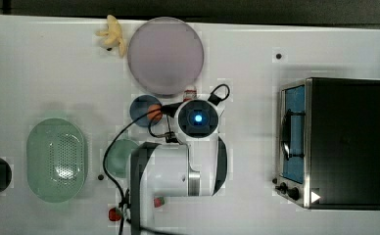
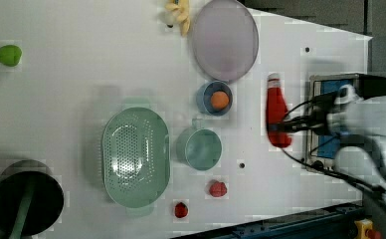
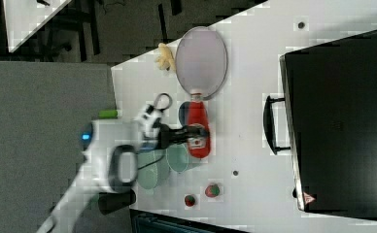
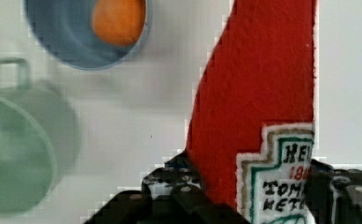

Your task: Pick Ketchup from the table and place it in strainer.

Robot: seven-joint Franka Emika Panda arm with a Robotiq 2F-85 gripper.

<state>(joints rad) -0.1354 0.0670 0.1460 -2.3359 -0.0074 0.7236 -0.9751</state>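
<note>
The end effector (image 4: 249, 196) is clamped on the ketchup bottle (image 2: 276, 115) near its labelled lower end. The bottle is seen beside the blue cup (image 2: 214, 98) and teal cup (image 2: 199, 148), well apart from the green strainer (image 2: 135, 157) on the tabletop (image 2: 81, 64).

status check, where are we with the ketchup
Pincer shut on ketchup bottle. Strainer holds nothing yet. Teal cup sits between bottle and strainer.

blue cup (image 2: 215, 98) holding orange ball (image 2: 220, 99); teal cup (image 2: 199, 148) nearby; purple plate (image 2: 225, 40).
</note>
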